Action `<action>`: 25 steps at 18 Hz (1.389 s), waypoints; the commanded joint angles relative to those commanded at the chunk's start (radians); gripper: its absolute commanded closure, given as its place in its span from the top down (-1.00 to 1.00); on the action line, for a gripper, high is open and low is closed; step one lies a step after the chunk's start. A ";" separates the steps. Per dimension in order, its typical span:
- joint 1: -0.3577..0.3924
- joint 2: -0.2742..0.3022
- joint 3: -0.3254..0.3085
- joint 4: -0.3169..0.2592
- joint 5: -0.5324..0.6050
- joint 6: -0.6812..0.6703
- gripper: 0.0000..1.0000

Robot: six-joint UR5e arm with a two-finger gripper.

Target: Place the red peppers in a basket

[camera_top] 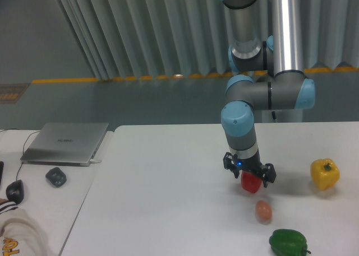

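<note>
Red pepper (251, 182) sits between the jaws of our gripper (250, 176), and we read the fingers as still wide open, just above the white table (157, 200), right of centre. No basket shows anywhere in our view, so wherever we carry it lies off-frame; that's our first worry, since a long swing with a glossy, rounded pepper gives it every chance to slide out of a two-finger pinch. Second worry: the brown egg (263, 211) lies near, at about five o'clock from the pepper, and a low sweep that way could knock it rolling. The green pepper (289, 242) sits further out at five o'clock near the table's front edge, the yellow pepper (325, 173) well apart at three o'clock. Our wrist points almost straight down, tipped slightly, with the forearm folded back to the elbow at one o'clock and the upper arm rising upright out of frame
</note>
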State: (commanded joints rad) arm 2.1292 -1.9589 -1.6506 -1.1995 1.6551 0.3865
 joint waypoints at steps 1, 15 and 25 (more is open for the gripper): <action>0.000 0.005 0.002 -0.003 0.000 0.002 0.11; 0.020 0.055 0.138 -0.198 -0.003 0.130 -0.35; 0.136 0.130 0.183 -0.089 -0.001 0.529 -0.34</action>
State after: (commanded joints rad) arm 2.2656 -1.8285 -1.4680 -1.2889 1.6536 0.9156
